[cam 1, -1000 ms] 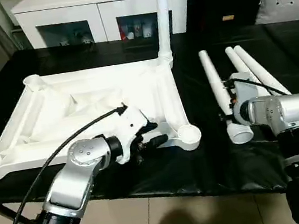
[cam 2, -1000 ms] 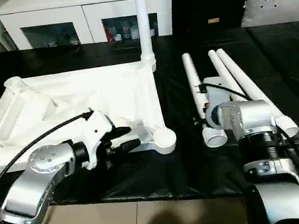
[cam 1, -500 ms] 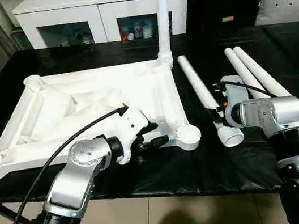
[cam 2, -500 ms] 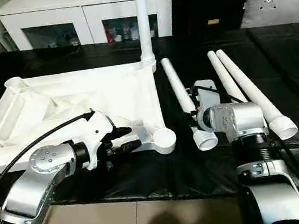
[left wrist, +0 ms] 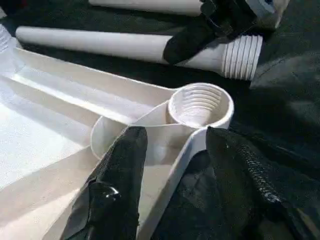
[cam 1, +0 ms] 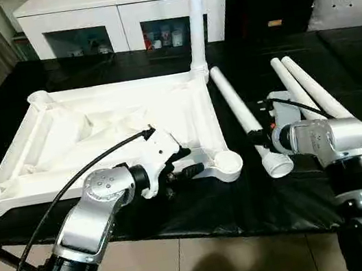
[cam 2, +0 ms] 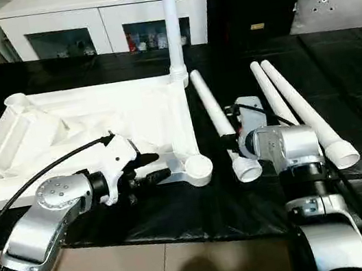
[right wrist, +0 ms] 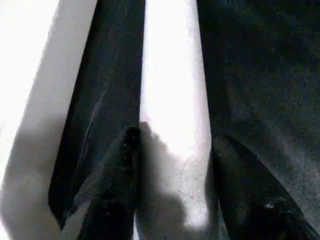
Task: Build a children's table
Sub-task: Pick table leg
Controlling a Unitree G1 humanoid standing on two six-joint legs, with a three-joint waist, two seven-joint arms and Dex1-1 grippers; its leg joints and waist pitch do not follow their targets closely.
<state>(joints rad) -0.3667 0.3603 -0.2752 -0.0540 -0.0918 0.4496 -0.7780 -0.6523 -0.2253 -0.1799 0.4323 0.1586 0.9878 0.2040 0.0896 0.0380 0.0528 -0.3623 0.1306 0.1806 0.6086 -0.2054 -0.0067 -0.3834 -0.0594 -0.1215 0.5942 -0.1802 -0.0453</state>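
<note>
Your robot's forearms (cam 1: 87, 217) were silver cylinders with black ribbed collars near the base. White housings sat at the wrists, ending in black fingers (left wrist: 117, 185). A black cable (cam 1: 47, 206) looped along each arm; a round silver cap carried small screws.

One tabletop (cam 1: 116, 118), four legs (cam 1: 241, 111), two hands (cam 1: 184, 163).

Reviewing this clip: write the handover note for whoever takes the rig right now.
Left gripper: clamped on the tabletop at its near right socket.
Right gripper: fingers astride the nearest loose leg by its threaded end, grip not confirmed.
Done: one leg upright in the far right socket.
Left: three legs; two spares lie to the right on the black table.
</note>
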